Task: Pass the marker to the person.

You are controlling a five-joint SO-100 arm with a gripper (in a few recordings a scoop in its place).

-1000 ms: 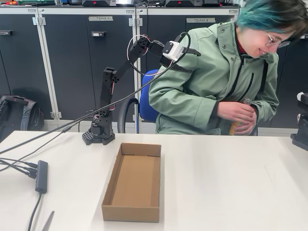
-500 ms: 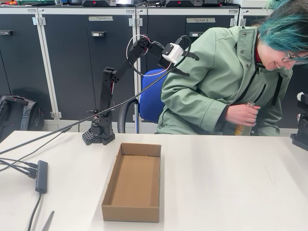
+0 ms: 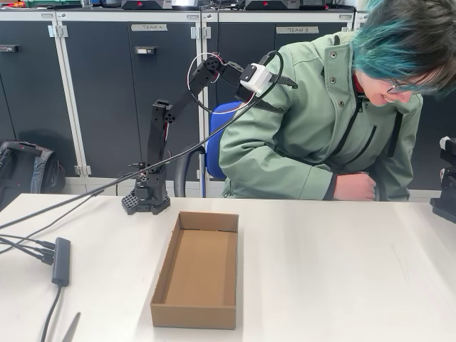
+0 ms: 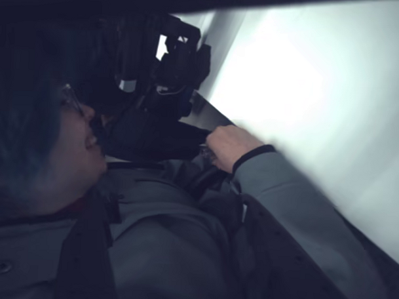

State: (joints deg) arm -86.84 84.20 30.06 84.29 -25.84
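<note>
The marker is out of view. My gripper [image 3: 281, 92] is raised high on the black arm [image 3: 158, 135], right against the shoulder of the person [image 3: 313, 128], its two fingers spread open with nothing between them. The person sits behind the table in a sage-green jacket, leaning forward and down, one hand [image 3: 354, 187] closed in a fist at the table's far edge. The wrist view looks down on the person's jacket [image 4: 169, 253] and the same closed hand [image 4: 227, 145]; what the fist holds cannot be made out.
An open, empty cardboard box [image 3: 192, 315] lies on the white table [image 3: 342, 271] in front of the arm's base. A cable hub [image 3: 61, 261] and cables lie at the left. A black device [image 3: 447, 185] stands at the right edge. A blue chair [image 3: 216, 153] and dark cabinets [image 3: 100, 92] are behind.
The person has leaned back towards the arm and lowered the hand to the table edge. The small bottle held earlier no longer shows. The arm has stayed put.
</note>
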